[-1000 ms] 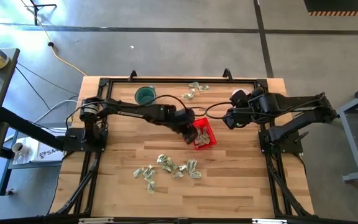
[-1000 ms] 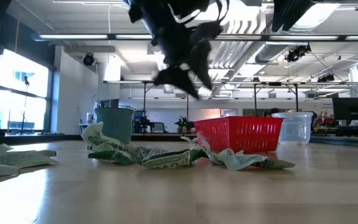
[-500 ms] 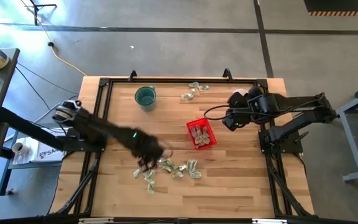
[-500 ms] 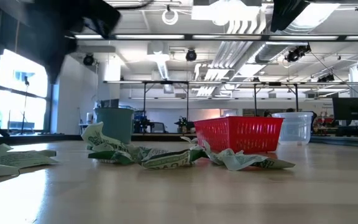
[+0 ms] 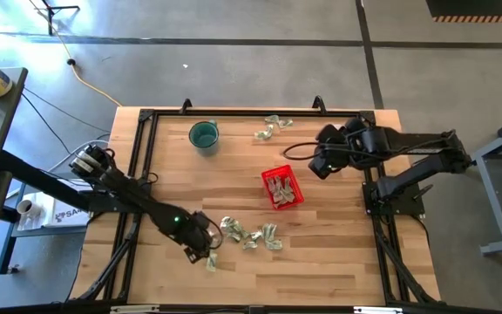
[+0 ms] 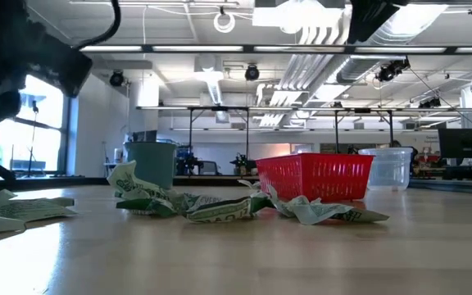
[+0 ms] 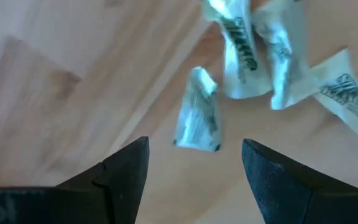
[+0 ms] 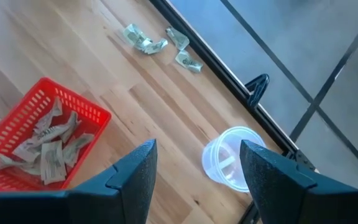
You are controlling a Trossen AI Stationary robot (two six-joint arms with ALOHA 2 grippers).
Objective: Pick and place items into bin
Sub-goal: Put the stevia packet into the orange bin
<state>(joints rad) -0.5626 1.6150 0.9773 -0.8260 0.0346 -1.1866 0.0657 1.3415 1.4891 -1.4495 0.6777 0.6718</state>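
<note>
Tabletop (image 5: 338,262) is being worked by two arms, and a pick is judged to be in hand: another wrapper is being gone after, with several already lying in the bin (image 5: 282,187), which is standing right of centre. The left arm is being reached across the near side, and the left hand (image 5: 200,247) is being held low over the left end of the near cluster of wrappers (image 5: 249,235), its fingers spread and empty. In the left wrist view one small wrapper (image 7: 199,119) is being framed just ahead of the gap between the fingers, with others lying close behind it. The next move is judged to call for a short advance and descent, so that only this piece is closed on. The right hand (image 5: 322,163) is being held spread and empty, waiting over the far right part, near a clear cup (image 8: 232,158). A teal cup (image 5: 203,135) is standing far left, well clear. More wrappers are lying by the far edge (image 5: 271,128). Nothing is seen blocking the pick beyond the crowding neighbours.
</note>
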